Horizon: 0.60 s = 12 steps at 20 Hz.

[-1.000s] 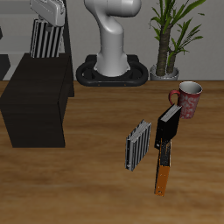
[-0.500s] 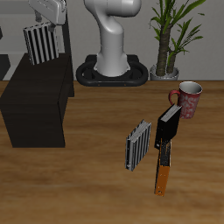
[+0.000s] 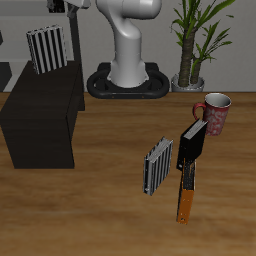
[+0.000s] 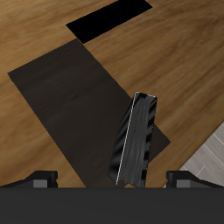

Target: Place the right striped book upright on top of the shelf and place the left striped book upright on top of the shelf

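One striped book [image 3: 47,50] stands upright on the flat top of the black shelf [image 3: 45,115], near its back end. In the wrist view this book [image 4: 136,140] shows from above on the shelf's top [image 4: 70,96], below and between my fingertips [image 4: 40,178]. My gripper [image 3: 72,6] [image 4: 109,181] is open and empty, above the book and apart from it. The other striped book [image 3: 158,166] stands upright on the table nearer the front edge, far from the gripper.
A black book [image 3: 193,145] stands beside the second striped book, with an orange book [image 3: 185,197] standing in front of it. A red mug [image 3: 215,113] and a potted plant [image 3: 195,40] stand farther back. The robot base [image 3: 127,65] is at the back.
The gripper carried the striped book over the shelf, let it go and rose away. The book now stands on the shelf on its own.
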Available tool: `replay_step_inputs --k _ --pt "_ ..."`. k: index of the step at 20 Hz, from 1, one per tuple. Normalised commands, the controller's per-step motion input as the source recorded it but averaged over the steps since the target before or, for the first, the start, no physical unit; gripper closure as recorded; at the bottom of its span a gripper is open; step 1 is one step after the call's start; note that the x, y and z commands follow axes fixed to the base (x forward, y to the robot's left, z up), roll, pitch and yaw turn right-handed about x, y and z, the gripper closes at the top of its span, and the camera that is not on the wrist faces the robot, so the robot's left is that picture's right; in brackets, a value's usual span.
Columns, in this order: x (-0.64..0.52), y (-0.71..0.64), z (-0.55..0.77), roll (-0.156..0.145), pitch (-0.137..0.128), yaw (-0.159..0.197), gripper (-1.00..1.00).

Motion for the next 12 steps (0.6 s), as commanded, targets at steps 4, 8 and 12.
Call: replay_step_inputs --k 4,8,12 --pt "0.15 0.39 0.21 -0.04 -0.022 0.266 -1.0" --pt "0.35 0.53 0.08 0.002 0.02 0.244 -1.0" --pt "0.71 0.81 -0.11 0.07 0.06 0.337 -1.0"
